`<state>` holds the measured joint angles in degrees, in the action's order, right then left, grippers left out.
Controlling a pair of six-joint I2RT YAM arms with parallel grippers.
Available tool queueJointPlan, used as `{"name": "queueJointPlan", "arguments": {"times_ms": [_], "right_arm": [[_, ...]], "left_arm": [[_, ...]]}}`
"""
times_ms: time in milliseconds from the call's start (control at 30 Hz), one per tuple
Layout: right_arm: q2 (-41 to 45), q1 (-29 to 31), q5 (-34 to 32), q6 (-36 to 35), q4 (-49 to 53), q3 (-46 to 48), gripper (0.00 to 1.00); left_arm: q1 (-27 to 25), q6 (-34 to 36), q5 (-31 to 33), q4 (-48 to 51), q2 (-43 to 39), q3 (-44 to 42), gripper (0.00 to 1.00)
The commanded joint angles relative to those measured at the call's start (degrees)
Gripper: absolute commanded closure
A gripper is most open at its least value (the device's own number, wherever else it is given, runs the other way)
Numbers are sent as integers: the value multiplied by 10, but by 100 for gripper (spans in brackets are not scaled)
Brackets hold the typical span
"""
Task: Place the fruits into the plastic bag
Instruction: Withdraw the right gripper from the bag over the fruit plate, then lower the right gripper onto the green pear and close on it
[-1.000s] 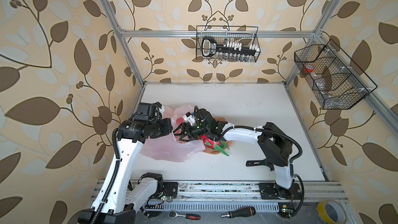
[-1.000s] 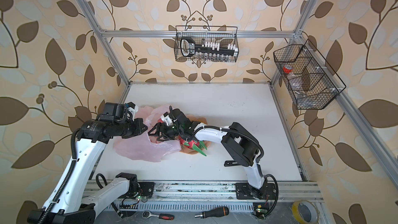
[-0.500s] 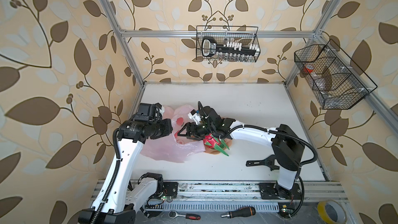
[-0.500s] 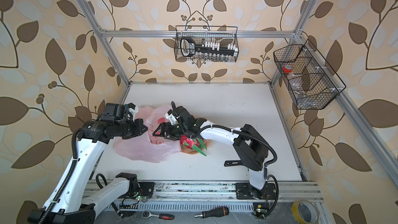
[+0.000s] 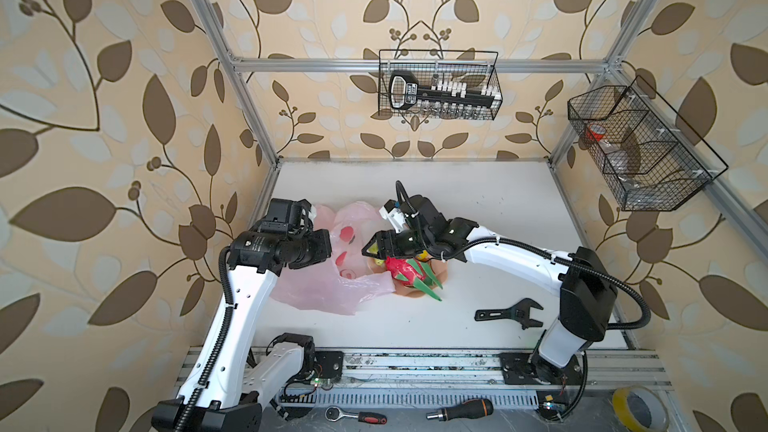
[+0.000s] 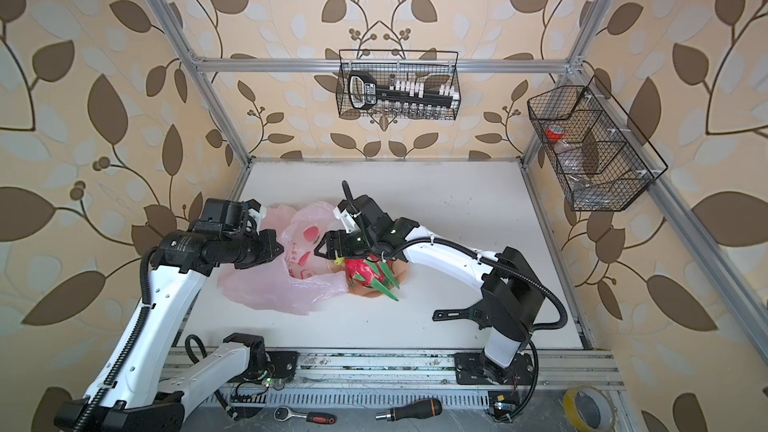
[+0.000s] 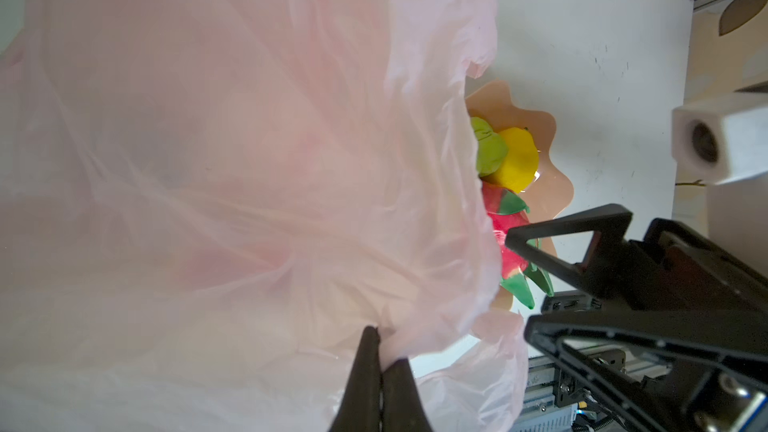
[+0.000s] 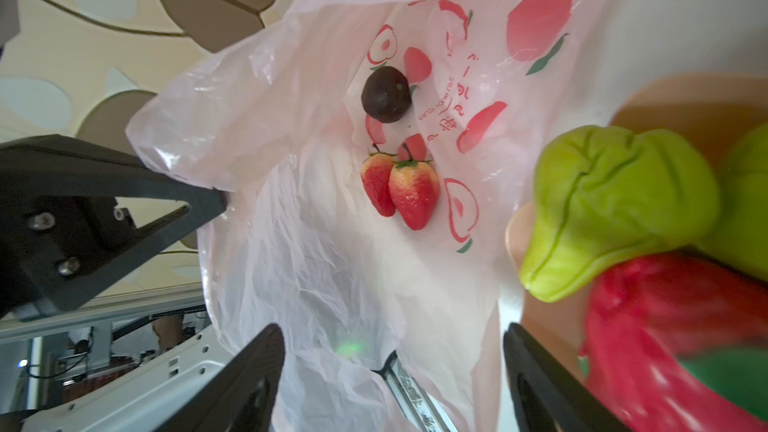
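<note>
Backing from the plastic bag (image 5: 328,290) toward the table's (image 5: 415,326) right edge, your right gripper (image 5: 368,248) gapes empty; your left gripper (image 7: 379,347) pinches the bag's rim.

Robot lab test cell, aluminium frame (image 5: 316,65), leaf wallpaper (image 5: 104,89), wire baskets (image 5: 436,52), screwdriver (image 5: 461,410), ratchet (image 5: 357,415).

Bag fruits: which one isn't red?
The dark purple ball: round and near-black, lying inside the plastic bag apart from the two red strawberries, which lie side by side.
</note>
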<state>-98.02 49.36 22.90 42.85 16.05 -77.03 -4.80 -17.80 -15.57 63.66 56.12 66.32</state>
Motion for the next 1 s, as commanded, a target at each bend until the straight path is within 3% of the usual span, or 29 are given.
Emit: {"name": "queueJointPlan", "arguments": {"times_ms": [0,267,967], "right_arm": [[8,-8,-67,-99,84,-30,15],[-56,-12,-170,-249,201,-126,13],[-200,15,-227,-338,219,-250,11]], "left_arm": [[3,4,10,16,-1,14,100],[2,4,2,16,-5,10,100],[3,2,-4,19,-4,8,100]]}}
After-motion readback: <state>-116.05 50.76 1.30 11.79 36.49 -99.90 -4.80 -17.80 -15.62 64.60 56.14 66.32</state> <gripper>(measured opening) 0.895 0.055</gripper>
